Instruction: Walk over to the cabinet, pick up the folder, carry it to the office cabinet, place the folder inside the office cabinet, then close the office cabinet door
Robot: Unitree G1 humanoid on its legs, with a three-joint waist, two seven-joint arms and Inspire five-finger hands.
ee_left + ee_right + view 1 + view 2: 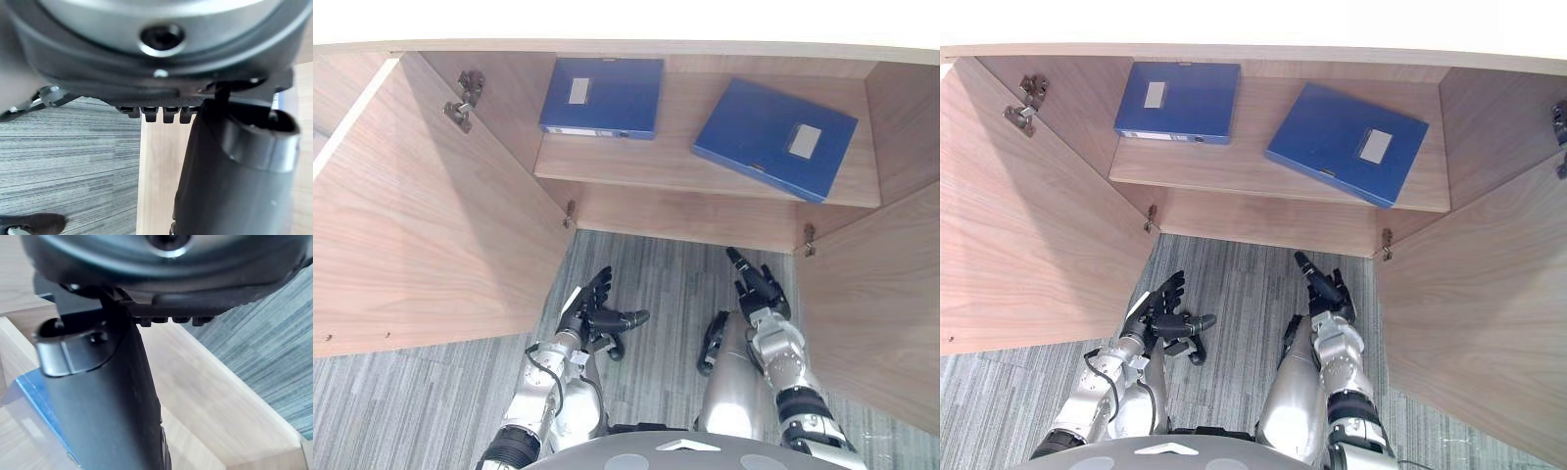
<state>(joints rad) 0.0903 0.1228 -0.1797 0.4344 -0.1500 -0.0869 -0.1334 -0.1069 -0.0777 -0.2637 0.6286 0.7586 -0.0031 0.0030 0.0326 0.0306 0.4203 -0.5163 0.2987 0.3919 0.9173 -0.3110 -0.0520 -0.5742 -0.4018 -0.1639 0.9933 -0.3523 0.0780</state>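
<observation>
Two blue folders lie flat on the shelf [705,176] of the open wooden cabinet: one [603,96] at the back left, the other [773,137] skewed on the right, its corner past the shelf's front edge. The right folder's blue edge [34,396] also shows in the right wrist view. My left hand [597,313] hangs low over the carpet in front of the cabinet, fingers straight, thumb out, empty. My right hand [759,286] is below the shelf's right side, fingers straight and pointing at the cabinet, holding nothing.
Both cabinet doors stand wide open: the left door [421,215] and the right door [881,313] flank my arms. Hinges [463,100] sit on the left door. Grey striped carpet [675,274] lies below the shelf.
</observation>
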